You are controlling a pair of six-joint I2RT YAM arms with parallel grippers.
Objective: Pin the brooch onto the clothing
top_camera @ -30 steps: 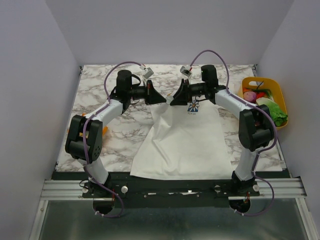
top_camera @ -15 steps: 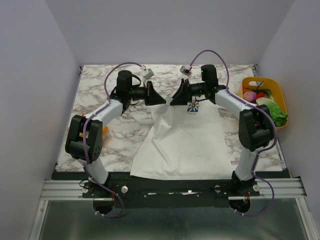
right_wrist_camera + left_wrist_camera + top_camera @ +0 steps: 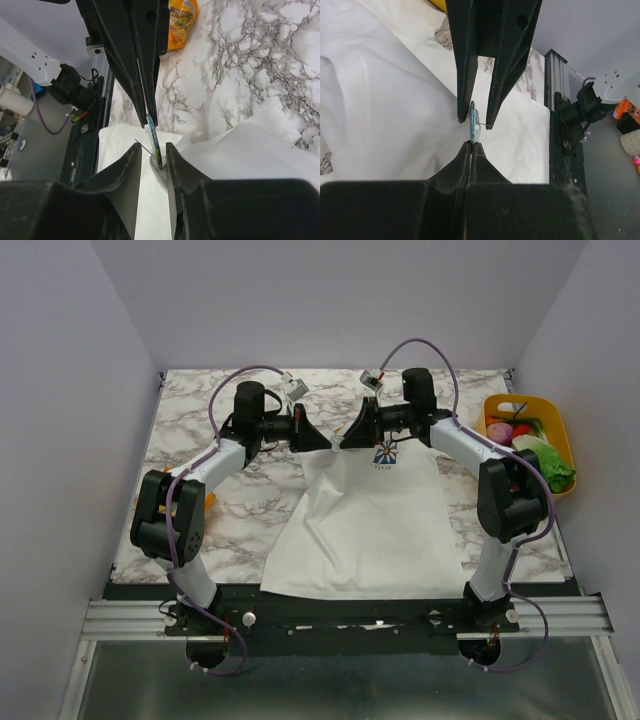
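White T-shirt [image 3: 365, 530] lies partly on the marble table [image 3: 190, 430], part of it raised in folds up to the grippers, its blue flower print [image 3: 385, 454] on the chest; just left of that print I see both grippers meeting tip to tip over the shirt's neck end; my left gripper [image 3: 471, 145] is clamped fully closed on the brooch [image 3: 474, 119], held edge-on with its pin sticking out sideways; my right gripper [image 3: 152, 150] stands partly open, one finger either side of the brooch, not clamped on it; a yellow basket [image 3: 528, 399] sits well right of the print
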